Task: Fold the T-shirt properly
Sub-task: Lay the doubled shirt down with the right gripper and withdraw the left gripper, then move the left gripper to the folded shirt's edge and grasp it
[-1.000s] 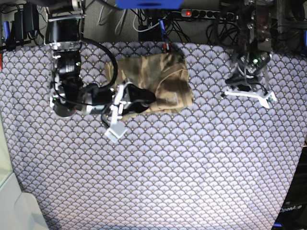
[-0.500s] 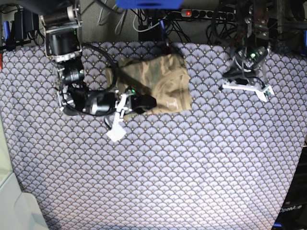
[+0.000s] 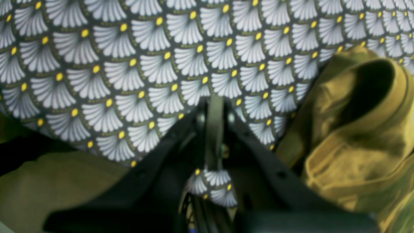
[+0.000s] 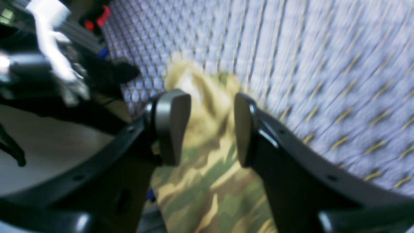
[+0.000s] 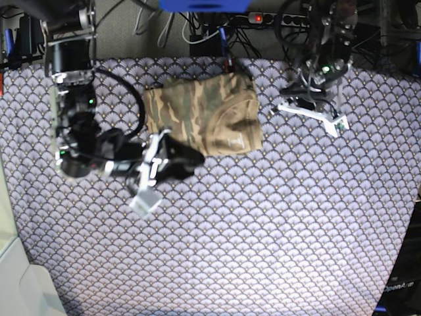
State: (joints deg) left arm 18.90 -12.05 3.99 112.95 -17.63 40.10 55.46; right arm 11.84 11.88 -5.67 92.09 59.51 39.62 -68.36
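Observation:
The camouflage T-shirt (image 5: 204, 118) lies folded into a compact rectangle on the purple scale-patterned cloth (image 5: 263, 217), near the back. My right gripper (image 5: 186, 158) is at the shirt's lower left corner, open. In the right wrist view its two pads (image 4: 171, 126) stand apart with the T-shirt (image 4: 207, 174) showing in the gap, not pinched. My left gripper (image 5: 296, 97) hovers just right of the shirt and is shut. In the left wrist view the left gripper (image 3: 213, 129) has its fingers pressed together, empty, with a T-shirt (image 3: 355, 136) fold to the right.
Cables and a power strip (image 5: 283, 18) run along the back edge beyond the cloth. A pale surface (image 5: 13, 276) borders the table at lower left. A dark edge (image 5: 401, 289) borders it at lower right.
My right gripper has shifted slightly left at the corner of the shirt, which looks about the same. The left arm has moved left and up, closer to the shirt's right edge.

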